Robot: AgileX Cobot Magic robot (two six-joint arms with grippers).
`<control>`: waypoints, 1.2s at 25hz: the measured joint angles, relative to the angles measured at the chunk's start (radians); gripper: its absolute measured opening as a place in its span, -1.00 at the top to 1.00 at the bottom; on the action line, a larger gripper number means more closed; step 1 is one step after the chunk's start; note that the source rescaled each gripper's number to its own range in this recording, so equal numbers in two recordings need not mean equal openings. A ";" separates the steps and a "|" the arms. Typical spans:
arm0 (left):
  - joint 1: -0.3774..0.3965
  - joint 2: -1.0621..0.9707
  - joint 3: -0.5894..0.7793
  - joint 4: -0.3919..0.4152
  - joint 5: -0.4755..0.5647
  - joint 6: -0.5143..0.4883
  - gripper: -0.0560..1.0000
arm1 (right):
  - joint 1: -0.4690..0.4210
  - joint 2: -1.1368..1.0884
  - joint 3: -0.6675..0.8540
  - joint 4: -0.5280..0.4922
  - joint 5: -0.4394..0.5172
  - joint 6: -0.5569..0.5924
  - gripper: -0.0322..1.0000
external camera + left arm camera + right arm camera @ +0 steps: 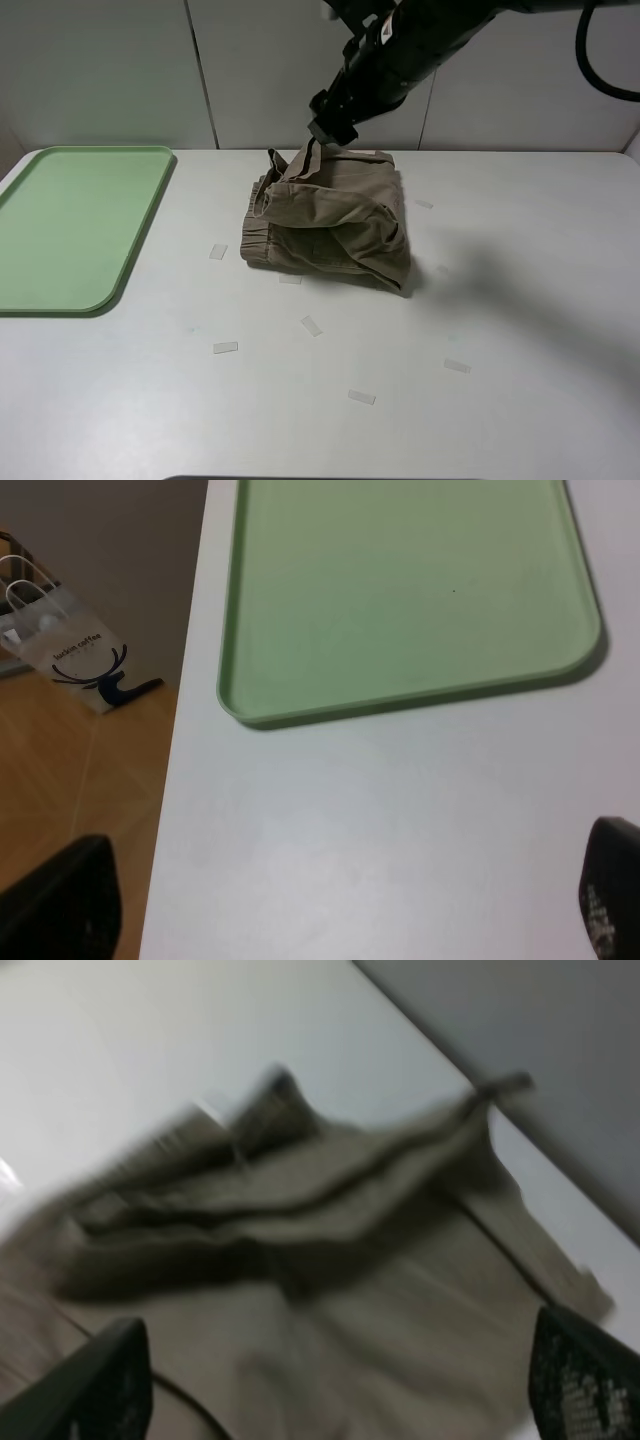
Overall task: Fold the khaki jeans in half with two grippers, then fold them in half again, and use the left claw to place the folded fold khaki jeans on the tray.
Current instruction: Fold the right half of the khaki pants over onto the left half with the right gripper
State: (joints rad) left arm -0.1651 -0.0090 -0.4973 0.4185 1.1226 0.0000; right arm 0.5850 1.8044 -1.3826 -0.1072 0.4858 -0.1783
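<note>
A big, flat, pale green plastic tray (70, 225) with round corners is seen at the left side of the white table (500, 330). The left black gripper (335, 900) is seen only in its own wrist view. It is held above the bare table near a corner of the tray, its jaws are spread wide, and nothing is gripped. A see-through bag with dark blue print (70, 650) is set on the wooden floor beside the table. Small bits of clear tape (225, 347) are stuck on the table.

The khaki cotton jeans (335, 225) are laid in a folded, bumpy pile in the middle of the table, well apart from the tray. One cloth corner is poked up at the back. The right black gripper (322, 130) is held just above that corner. Its jaws are spread wide too, and no cloth is seen pinched between them, though that wrist view is blurred.
</note>
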 joint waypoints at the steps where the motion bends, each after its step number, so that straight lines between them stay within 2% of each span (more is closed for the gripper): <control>1: 0.000 0.000 0.000 0.000 0.000 0.000 -0.83 | -0.014 0.000 0.015 -0.002 0.000 0.000 -0.68; 8: 0.000 0.000 0.000 0.000 0.000 0.000 -0.83 | -0.104 0.000 0.167 -0.006 0.002 0.014 -0.68; 12: 0.000 0.000 0.000 0.000 0.000 0.000 -0.83 | -0.118 0.000 0.228 -0.004 -0.010 0.044 -0.68; 16: 0.000 0.000 0.000 0.000 0.000 0.000 -0.83 | -0.087 0.000 0.237 0.024 -0.054 0.054 -0.68; 23: 0.000 0.000 0.000 0.000 0.000 0.000 -0.83 | 0.020 0.035 0.237 0.164 -0.199 0.054 -0.68; 30: 0.000 0.000 0.000 0.000 0.000 0.000 -0.83 | 0.042 0.123 0.237 0.207 -0.218 0.054 -0.68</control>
State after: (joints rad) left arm -0.1651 -0.0090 -0.4973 0.4185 1.1226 0.0000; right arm 0.6268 1.9275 -1.1459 0.1002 0.2678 -0.1245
